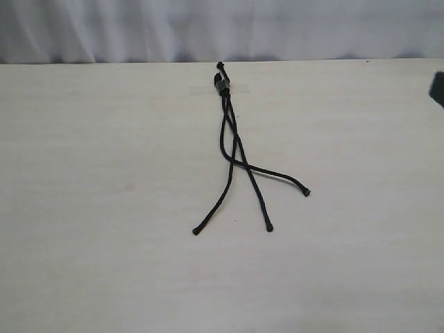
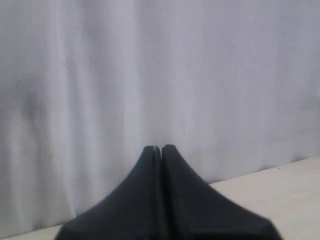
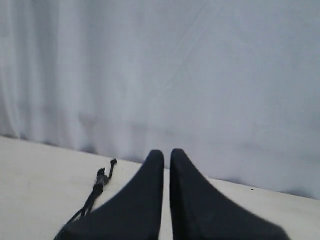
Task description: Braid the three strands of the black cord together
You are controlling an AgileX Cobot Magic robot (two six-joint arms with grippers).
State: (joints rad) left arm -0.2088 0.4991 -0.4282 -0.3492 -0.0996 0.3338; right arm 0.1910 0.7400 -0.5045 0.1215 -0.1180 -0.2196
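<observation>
A pale wooden table (image 1: 83, 208) stands before a white curtain (image 1: 104, 28). The cord (image 1: 231, 139) lies near the middle of the far side, its knotted end under clear tape (image 1: 241, 88) close to the far edge. The strands (image 1: 216, 205) cross more than once and spread toward the near side, tips apart. Nothing lies over them. A dark shape (image 1: 438, 89) shows at the right edge; I cannot tell what it is. The left gripper (image 2: 158, 149) is pressed together, holding nothing. The right gripper (image 3: 166, 154) is nearly together, with only a thin slit between its fingers.
</observation>
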